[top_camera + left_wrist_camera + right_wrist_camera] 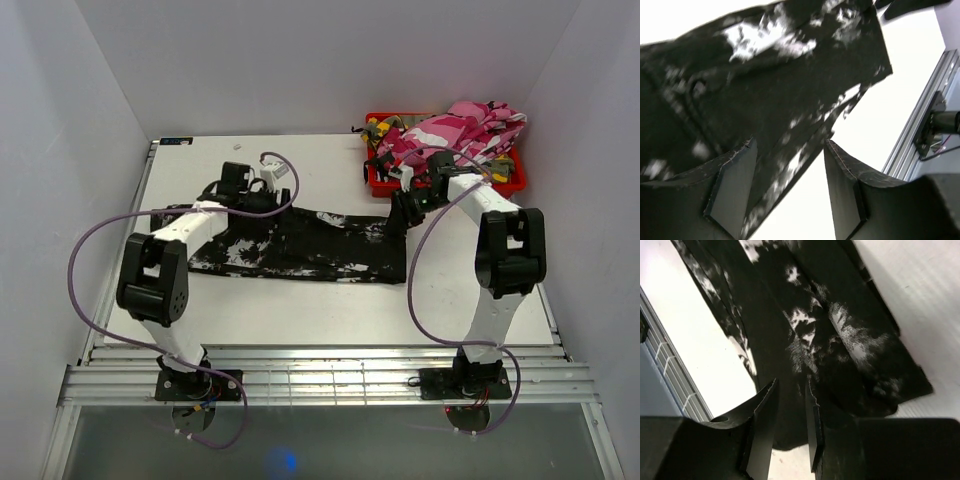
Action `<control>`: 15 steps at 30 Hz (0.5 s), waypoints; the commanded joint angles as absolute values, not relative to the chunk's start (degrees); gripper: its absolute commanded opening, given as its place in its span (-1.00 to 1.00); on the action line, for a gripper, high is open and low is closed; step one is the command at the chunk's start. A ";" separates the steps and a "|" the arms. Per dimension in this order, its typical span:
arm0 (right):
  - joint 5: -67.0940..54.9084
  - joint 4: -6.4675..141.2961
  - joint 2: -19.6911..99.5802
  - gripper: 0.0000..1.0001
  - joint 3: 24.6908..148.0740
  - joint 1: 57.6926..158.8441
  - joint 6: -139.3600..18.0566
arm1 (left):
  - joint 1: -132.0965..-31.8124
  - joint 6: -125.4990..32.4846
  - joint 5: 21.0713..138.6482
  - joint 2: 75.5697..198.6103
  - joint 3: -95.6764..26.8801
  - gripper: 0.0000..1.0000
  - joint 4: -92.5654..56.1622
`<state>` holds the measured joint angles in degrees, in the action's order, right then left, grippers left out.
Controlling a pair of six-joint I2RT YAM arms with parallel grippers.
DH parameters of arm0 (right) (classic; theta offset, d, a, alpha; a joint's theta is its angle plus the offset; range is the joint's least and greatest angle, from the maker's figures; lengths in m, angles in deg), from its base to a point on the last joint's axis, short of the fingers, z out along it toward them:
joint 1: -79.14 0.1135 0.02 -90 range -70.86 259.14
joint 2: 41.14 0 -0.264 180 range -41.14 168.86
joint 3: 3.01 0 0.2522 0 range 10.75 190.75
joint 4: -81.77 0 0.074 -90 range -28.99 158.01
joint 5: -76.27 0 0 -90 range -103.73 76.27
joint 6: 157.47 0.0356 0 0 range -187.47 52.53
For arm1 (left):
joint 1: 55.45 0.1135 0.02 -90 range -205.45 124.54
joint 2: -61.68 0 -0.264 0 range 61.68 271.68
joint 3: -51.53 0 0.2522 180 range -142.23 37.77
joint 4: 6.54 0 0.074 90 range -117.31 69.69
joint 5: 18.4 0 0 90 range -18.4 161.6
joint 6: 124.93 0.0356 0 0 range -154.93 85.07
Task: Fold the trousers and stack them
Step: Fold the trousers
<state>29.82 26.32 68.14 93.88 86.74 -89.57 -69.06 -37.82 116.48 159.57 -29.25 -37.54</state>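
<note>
The black trousers with white splotches [310, 250] lie flat and lengthwise across the middle of the table. My left gripper [252, 203] hovers over the middle of their far edge. In the left wrist view [790, 185] it is wide open with the cloth's edge [765, 90] below the gap and nothing held. My right gripper [404, 216] is at the trousers' far right corner. In the right wrist view [787, 425] its jaws stand narrowly apart above the cloth [830, 330], not pinching it. Pink-white camouflage trousers [460, 130] and a bit of green-yellow cloth [385, 128] sit in the basket.
A red basket [510, 185] stands at the back right corner, behind my right arm. White walls close the table on three sides. The metal rail [925, 120] runs along the near edge; it also shows in the right wrist view [670, 370].
</note>
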 commanded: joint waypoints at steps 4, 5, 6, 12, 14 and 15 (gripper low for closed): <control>24.96 32.23 75.31 -0.32 88.18 89.33 -91.72 | -75.40 -47.58 114.32 166.70 -38.69 0.32 -26.28; 24.42 32.41 75.93 -0.32 88.01 89.42 -91.55 | -75.58 -49.67 113.36 168.02 -39.39 0.30 -26.46; 24.06 32.41 76.37 -0.32 87.83 89.42 -91.90 | -75.58 -51.00 112.30 169.34 -40.01 0.29 -27.41; 19.40 31.63 71.64 -0.34 85.63 89.16 -97.25 | -74.27 -51.62 102.54 175.41 -37.73 0.19 -31.45; 19.14 29.53 71.10 -0.34 86.42 88.99 -97.79 | -73.04 -52.68 100.96 176.81 -35.28 0.12 -31.82; 19.05 28.64 71.01 -0.34 86.94 88.72 -97.96 | -71.73 -52.94 100.61 176.82 -34.48 0.09 -32.69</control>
<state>24.16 30.40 72.99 86.69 89.53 -94.16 -74.61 -50.92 105.33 176.31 -37.03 -29.39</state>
